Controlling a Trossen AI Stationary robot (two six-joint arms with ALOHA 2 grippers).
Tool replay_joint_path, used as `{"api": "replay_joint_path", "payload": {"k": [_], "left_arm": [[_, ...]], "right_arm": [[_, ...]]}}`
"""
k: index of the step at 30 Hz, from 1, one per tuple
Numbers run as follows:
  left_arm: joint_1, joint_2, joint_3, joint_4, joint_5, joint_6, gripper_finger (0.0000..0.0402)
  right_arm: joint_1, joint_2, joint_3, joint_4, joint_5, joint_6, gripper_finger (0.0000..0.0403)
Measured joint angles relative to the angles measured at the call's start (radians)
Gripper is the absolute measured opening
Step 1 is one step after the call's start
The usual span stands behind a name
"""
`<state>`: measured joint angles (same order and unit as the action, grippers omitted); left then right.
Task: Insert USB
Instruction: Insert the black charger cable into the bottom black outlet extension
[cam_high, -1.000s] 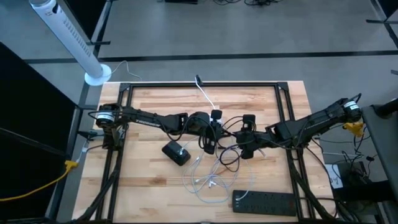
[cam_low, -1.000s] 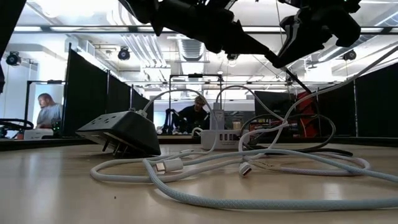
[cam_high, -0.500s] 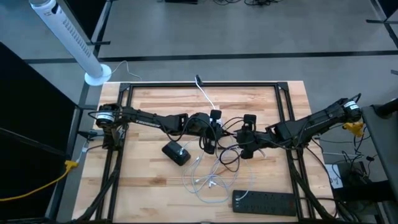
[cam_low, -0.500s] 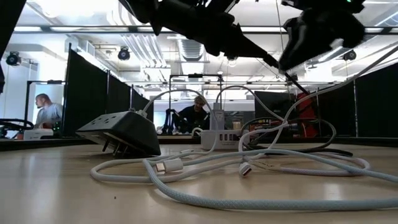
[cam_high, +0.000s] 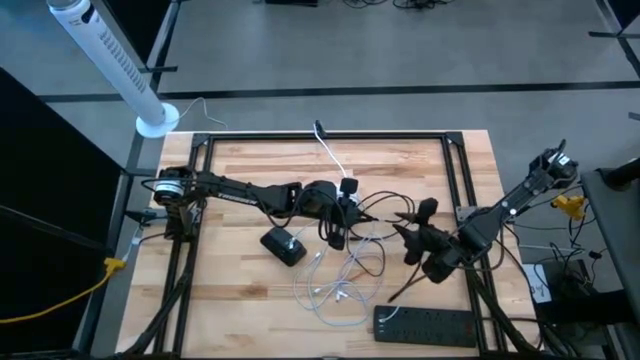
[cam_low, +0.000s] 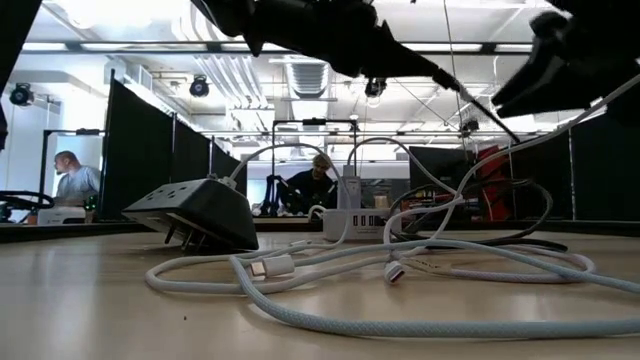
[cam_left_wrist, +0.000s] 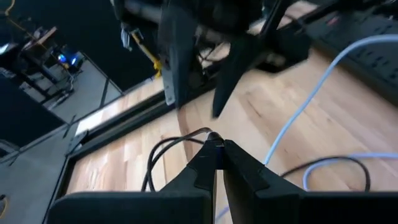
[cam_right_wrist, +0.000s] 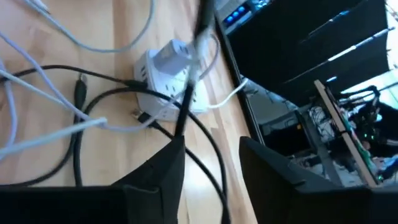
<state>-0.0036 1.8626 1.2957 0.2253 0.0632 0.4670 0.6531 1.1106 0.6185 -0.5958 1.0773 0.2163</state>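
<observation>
High view: the right gripper (cam_high: 412, 222) has pulled back from the table centre toward the right edge, arm folded. A second ago it sat close beside the left gripper (cam_high: 340, 205) over the cable tangle; now the two are a little further apart. The left arm has not shifted and holds above the white charging hub (cam_high: 347, 186).

Low view: white cables (cam_low: 400, 262) with free plugs lie slack on the table (cam_low: 90, 300); the black power block (cam_low: 195, 215) and hub (cam_low: 352, 222) are unmoved. The right arm now shows only at the upper right corner.

Left wrist view: fingers (cam_left_wrist: 200, 165) clenched on the end of a black cable (cam_left_wrist: 163, 155).

Right wrist view: fingers (cam_right_wrist: 163, 163) released, gap bare, nothing held; hub (cam_right_wrist: 165, 78) lies ahead with black cable crossing it.

Judgement: right has let go; the plug stays with left, insertion not yet done.
</observation>
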Motion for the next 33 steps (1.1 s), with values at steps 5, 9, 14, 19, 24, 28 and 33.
{"api": "replay_joint_path", "payload": {"k": [5, 9, 14, 19, 24, 28, 33], "left_arm": [[0.0, 0.0, 0.0, 0.021, 0.063, 0.0, 0.0005], [-0.001, -0.014, 0.0, -0.025, 0.056, -0.004, 0.0005], [0.007, -0.027, 0.0, -0.047, 0.052, -0.004, 0.0005], [0.032, -0.022, -0.002, 0.038, 0.052, -0.004, 0.0005], [0.038, -0.021, -0.002, 0.081, 0.053, -0.003, 0.0005], [0.034, -0.021, -0.002, 0.1, 0.083, 0.016, 0.0005], [0.015, -0.019, -0.002, 0.125, 0.093, 0.029, 0.0005]], "right_arm": [[0.028, -0.118, -0.13, 0.19, 0.075, -0.05, 0.0124], [0.03, -0.271, -0.202, 0.355, 0.023, -0.222, 0.0129], [0.012, -0.484, -0.268, 0.541, -0.141, -0.476, 0.0148], [-0.078, -0.652, -0.353, 0.753, -0.357, -0.672, 0.0173], [-0.194, -0.692, -0.454, 0.92, -0.546, -0.723, 0.0203], [-0.272, -0.657, -0.494, 1.031, -0.589, -0.715, 0.0224], [-0.325, -0.559, -0.495, 1.163, -0.718, -0.659, 0.0232]]}}
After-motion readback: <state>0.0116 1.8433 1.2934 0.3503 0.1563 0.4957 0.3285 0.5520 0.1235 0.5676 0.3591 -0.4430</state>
